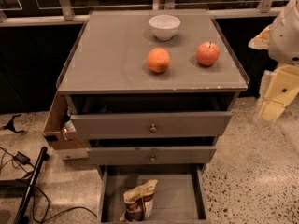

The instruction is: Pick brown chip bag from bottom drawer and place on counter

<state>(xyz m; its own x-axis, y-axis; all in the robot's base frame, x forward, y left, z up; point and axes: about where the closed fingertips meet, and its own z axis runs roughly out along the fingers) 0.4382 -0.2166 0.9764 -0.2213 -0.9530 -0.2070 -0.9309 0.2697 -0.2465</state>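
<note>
Since the deep grey bottom drawer [180,195] is pulled open, the crinkled tan-and-brown chip bag [140,200] is exposed for grasping; the cream tool [279,93], fully open, is held well apart, far right.

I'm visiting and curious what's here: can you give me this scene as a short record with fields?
bag: in the open bottom drawer, near its front
counter: holds bowl, orange, apple
bowl: at the back
orange: left of apple
claw: far right, beside the counter, apart from bag
task: bag not yet picked
</note>
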